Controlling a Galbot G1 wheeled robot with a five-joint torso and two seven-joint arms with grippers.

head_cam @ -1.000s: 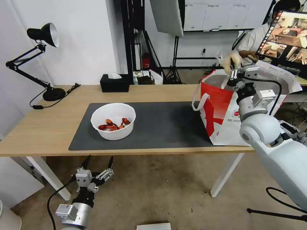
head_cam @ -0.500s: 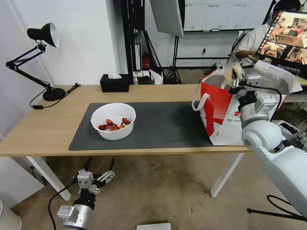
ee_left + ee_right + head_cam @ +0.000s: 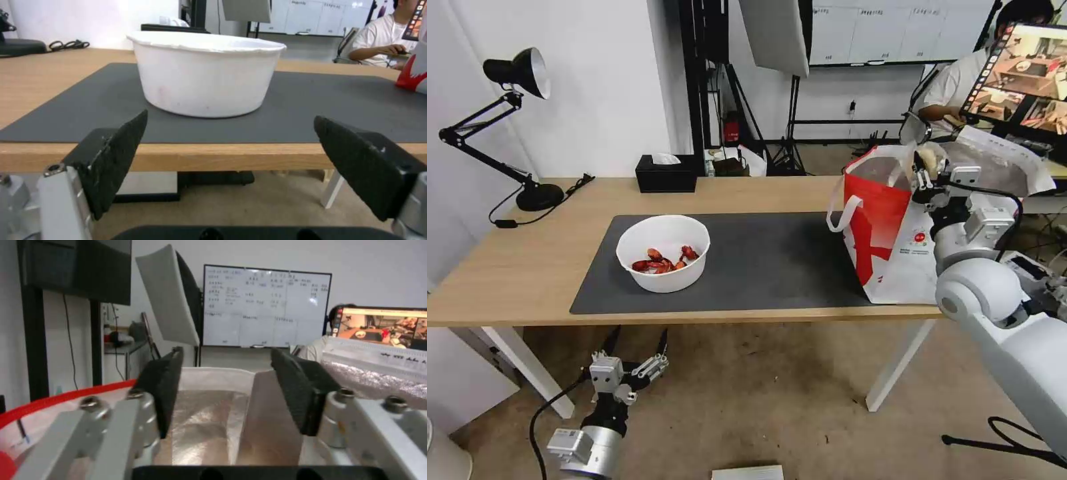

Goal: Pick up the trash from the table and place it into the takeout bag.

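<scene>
My right gripper [image 3: 924,175] sits at the mouth of the takeout bag [image 3: 887,227], jaws parted and nothing between the pads [image 3: 164,396], only foil lining. A beige lump shows right at the fingertips in the head view, probably the wrapped ball [image 3: 928,157] just let go; hard to tell. So it's the drop step. The white bowl [image 3: 664,252] of shells sits on the table [image 3: 527,267], straight ahead of my left gripper [image 3: 635,347], which hangs splayed just above table height. Next needs a lift up to the bowl's rim.
</scene>
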